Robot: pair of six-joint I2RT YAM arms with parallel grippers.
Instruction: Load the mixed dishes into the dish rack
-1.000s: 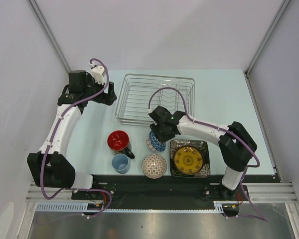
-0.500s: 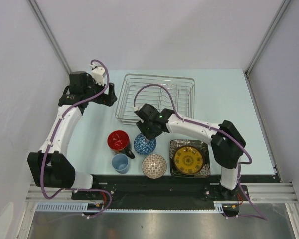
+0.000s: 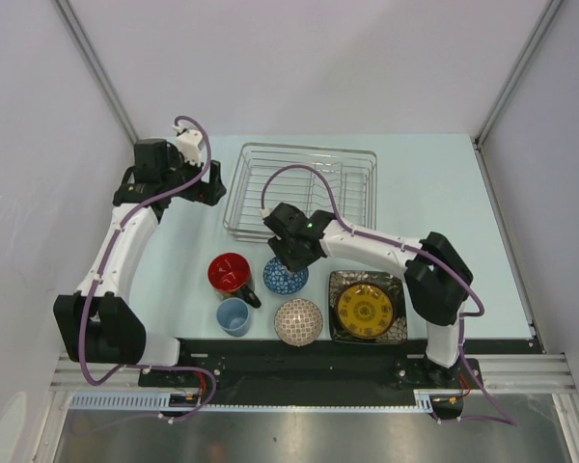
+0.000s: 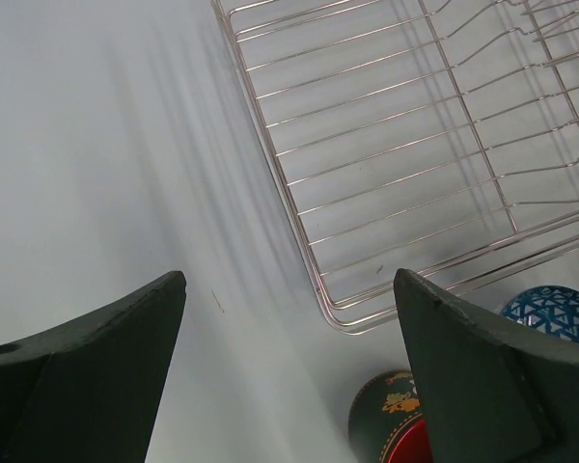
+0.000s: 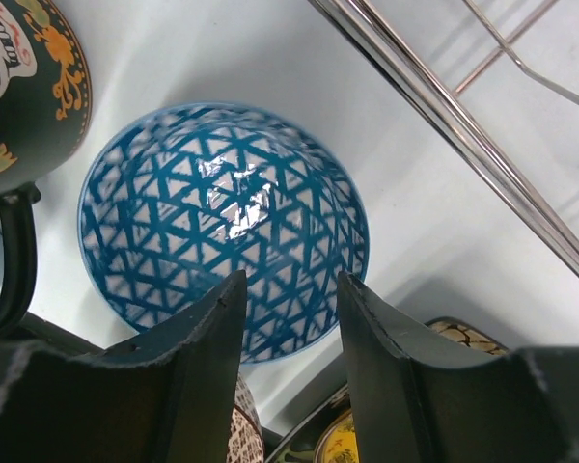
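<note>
The right gripper (image 5: 289, 289) is hovering half-parted over the blue-patterned bowl (image 5: 203, 212), clasping nothing; the bowl is sitting just near of the dish rack (image 3: 299, 147); I reckon one finger should be dropping inside the rim before closing; the left gripper (image 4: 289, 289) is hanging wide, empty.

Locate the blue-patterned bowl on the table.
Top view: the blue-patterned bowl sits just in front of the dish rack, right of the skull-print mug, under the right gripper.
</note>
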